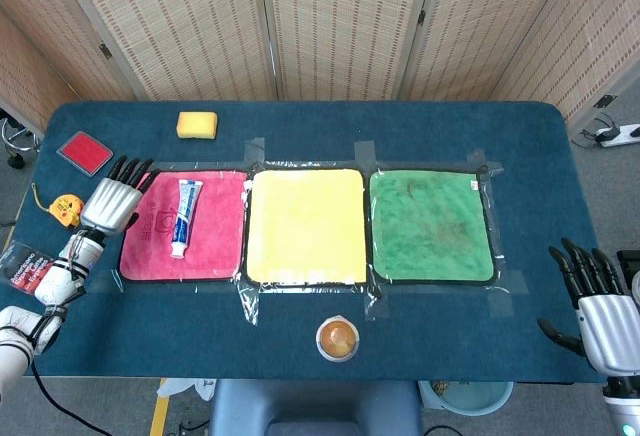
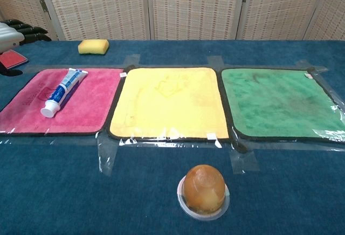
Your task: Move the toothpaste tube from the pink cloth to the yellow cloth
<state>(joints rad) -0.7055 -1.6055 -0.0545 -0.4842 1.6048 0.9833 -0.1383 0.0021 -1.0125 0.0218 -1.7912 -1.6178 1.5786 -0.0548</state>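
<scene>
A white and blue toothpaste tube (image 1: 185,216) (image 2: 63,90) lies on the pink cloth (image 1: 214,246) (image 2: 86,111), cap toward the near edge. Beside it on the right is the yellow cloth (image 1: 305,226) (image 2: 167,103), bare. My left hand (image 1: 115,198) (image 2: 16,33) hovers at the pink cloth's left edge, fingers stretched out and apart, holding nothing, a short way left of the tube. My right hand (image 1: 600,306) is at the table's near right corner, fingers spread, empty; the chest view does not show it.
A green cloth (image 1: 430,224) (image 2: 283,103) lies right of the yellow one. A yellow sponge (image 1: 197,125) (image 2: 93,46) sits at the back. A jelly cup (image 1: 338,338) (image 2: 203,191) stands near the front edge. A red pad (image 1: 84,152), a tape measure (image 1: 66,208) and a packet (image 1: 25,266) lie at far left.
</scene>
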